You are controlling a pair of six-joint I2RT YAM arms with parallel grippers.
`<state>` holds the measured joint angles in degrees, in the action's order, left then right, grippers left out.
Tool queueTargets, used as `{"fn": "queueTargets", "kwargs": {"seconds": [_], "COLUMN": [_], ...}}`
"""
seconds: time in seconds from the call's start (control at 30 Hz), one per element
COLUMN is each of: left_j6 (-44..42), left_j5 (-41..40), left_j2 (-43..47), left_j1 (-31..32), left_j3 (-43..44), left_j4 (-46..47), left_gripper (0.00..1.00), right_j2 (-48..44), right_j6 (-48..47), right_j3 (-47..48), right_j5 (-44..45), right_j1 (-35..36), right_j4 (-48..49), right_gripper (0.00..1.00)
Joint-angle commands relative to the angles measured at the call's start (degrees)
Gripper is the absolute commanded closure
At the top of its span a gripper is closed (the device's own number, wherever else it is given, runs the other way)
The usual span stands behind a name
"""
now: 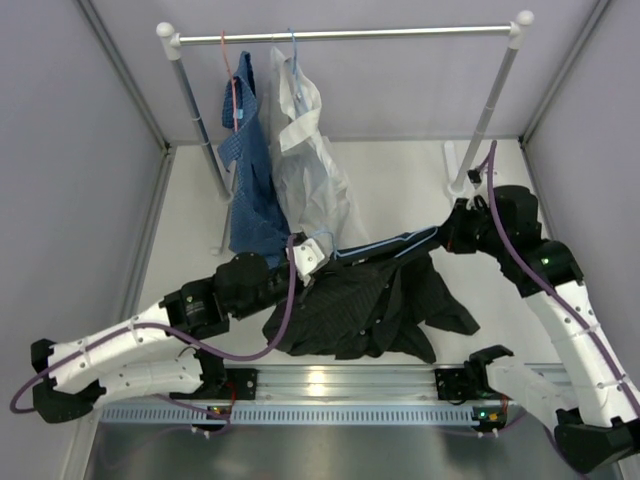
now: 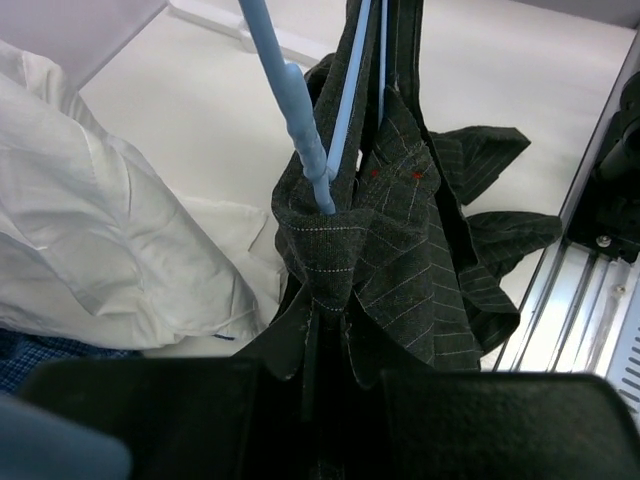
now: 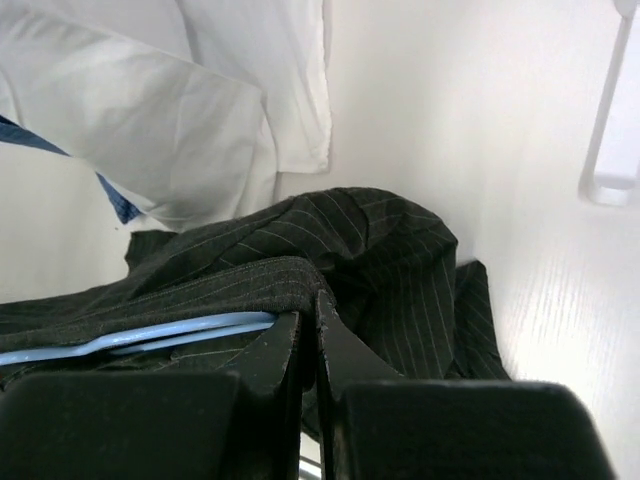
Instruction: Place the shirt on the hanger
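Observation:
The black pinstriped shirt (image 1: 360,305) hangs partly lifted above the table, its top stretched between both grippers. My left gripper (image 1: 305,258) is shut on a bunched fold of the shirt (image 2: 400,240), just below where the neck of the light-blue hanger (image 2: 300,110) enters the cloth. My right gripper (image 1: 450,236) is shut on the shirt's edge (image 3: 250,275) at the other end. The hanger's wire (image 3: 150,335) runs under that cloth up to the left finger. From above, the hanger (image 1: 400,243) shows as a blue line between the grippers. Its hook is hard to make out.
At the back stands a clothes rack (image 1: 340,36), with a blue patterned shirt (image 1: 250,190) on a red hanger and a white shirt (image 1: 305,160) on a blue one. The white shirt (image 2: 100,230) hangs close to my left gripper. A metal rail (image 1: 330,380) runs along the near edge.

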<state>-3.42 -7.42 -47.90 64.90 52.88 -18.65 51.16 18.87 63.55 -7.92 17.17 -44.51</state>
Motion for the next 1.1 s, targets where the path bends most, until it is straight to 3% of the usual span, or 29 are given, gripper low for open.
{"fn": "queueTargets", "kwargs": {"seconds": [0.0,0.23,0.37,0.53,0.63,0.8,0.87,1.07], "left_j6": [-2.3,-1.4,0.5,-0.3,3.0,12.3,16.7,22.6], "left_j5": [-8.2,-17.8,-18.7,-19.4,-21.1,-33.9,-32.8,-14.0], "left_j2": [-0.1,-6.6,-11.1,-17.2,-19.1,-18.7,-17.4,-14.5], "left_j1": [2.5,8.3,8.8,10.2,10.2,9.4,6.0,-6.4], "left_j3": [1.3,2.9,7.2,11.8,14.9,16.6,17.0,16.4], "left_j4": [-9.1,-13.2,-16.0,-17.0,-15.3,-7.9,-5.4,4.0], "left_gripper": [1.0,1.0,1.0,1.0,1.0,1.0,1.0,1.0], "right_j2": [1.7,3.6,4.3,7.7,7.6,-1.8,-5.1,-15.0], "right_j6": [-4.5,-7.3,-7.4,-8.7,-5.2,3.6,7.5,13.8], "right_j3": [4.5,7.8,8.4,11.3,10.5,1.4,-3.9,-15.0], "right_j5": [14.1,12.8,10.7,16.1,11.6,5.3,1.3,-0.9], "right_j1": [-2.6,-2.1,2.4,10.9,14.5,16.7,18.5,24.7], "right_j4": [-0.4,-2.2,-2.5,-4.0,-2.5,7.7,11.4,20.0], "right_gripper": [1.0,1.0,1.0,1.0,1.0,1.0,1.0,1.0]}}
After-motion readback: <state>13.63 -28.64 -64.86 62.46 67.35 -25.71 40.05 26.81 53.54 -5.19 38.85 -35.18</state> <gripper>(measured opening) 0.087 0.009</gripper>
